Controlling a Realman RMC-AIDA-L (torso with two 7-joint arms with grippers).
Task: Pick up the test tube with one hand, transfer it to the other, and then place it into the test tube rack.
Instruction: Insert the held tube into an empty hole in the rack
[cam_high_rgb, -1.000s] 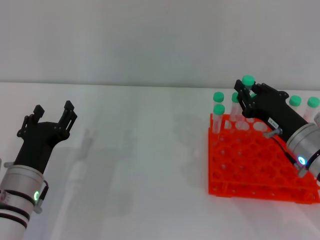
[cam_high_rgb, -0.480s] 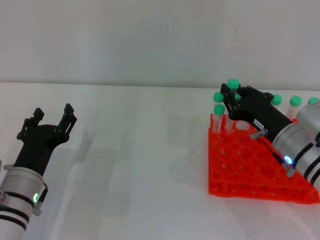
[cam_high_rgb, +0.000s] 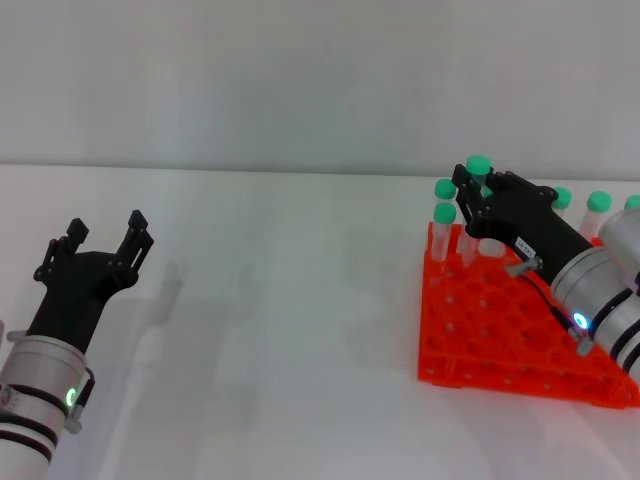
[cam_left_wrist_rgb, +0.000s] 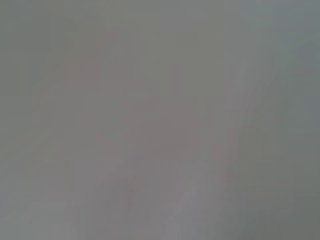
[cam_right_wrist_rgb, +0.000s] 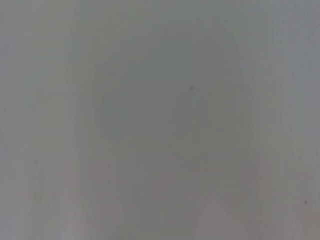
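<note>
In the head view my right gripper (cam_high_rgb: 472, 192), black with a small white label, is shut on the test tube (cam_high_rgb: 478, 165). Its mint-green cap sticks up above the fingers, and the fingers hide the clear body. The tube is held upright over the back left corner of the orange test tube rack (cam_high_rgb: 500, 335). My left gripper (cam_high_rgb: 102, 237), black and unlabelled, is open and empty, raised over the table at the far left. Both wrist views show only a plain grey blur.
Several other green-capped tubes stand in the rack's back rows, two next to the held tube (cam_high_rgb: 444, 212) and more to the right (cam_high_rgb: 598, 201). The white table (cam_high_rgb: 290, 330) lies between the two arms, with a pale wall behind.
My right gripper carried the tube left along the rack's back row, then a little back to the right. My left gripper sank slightly and stayed open.
</note>
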